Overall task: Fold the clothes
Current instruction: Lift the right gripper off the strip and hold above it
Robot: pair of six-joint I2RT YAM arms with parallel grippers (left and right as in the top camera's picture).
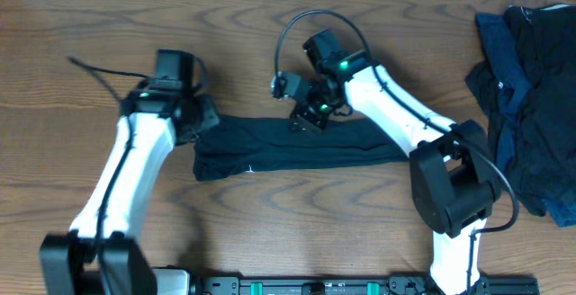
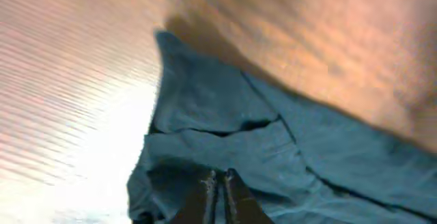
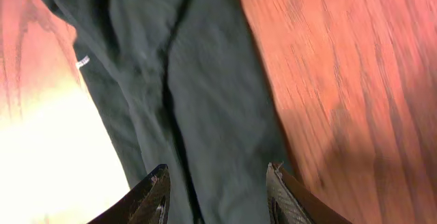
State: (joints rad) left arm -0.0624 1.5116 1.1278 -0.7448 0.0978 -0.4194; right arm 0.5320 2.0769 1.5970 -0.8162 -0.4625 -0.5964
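My right gripper (image 3: 217,169) gapes empty over the soft, creased navy garment (image 3: 212,80), a long folded band; my left gripper (image 2: 218,177) hovers above its rumpled end.

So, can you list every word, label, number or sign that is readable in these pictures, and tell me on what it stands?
No text is readable in any view.
Small white mark near the edge of the folded garment: too small and blurred to read; it may be a logo or tag.
Pile of clothes at the table's right end: no print visible.
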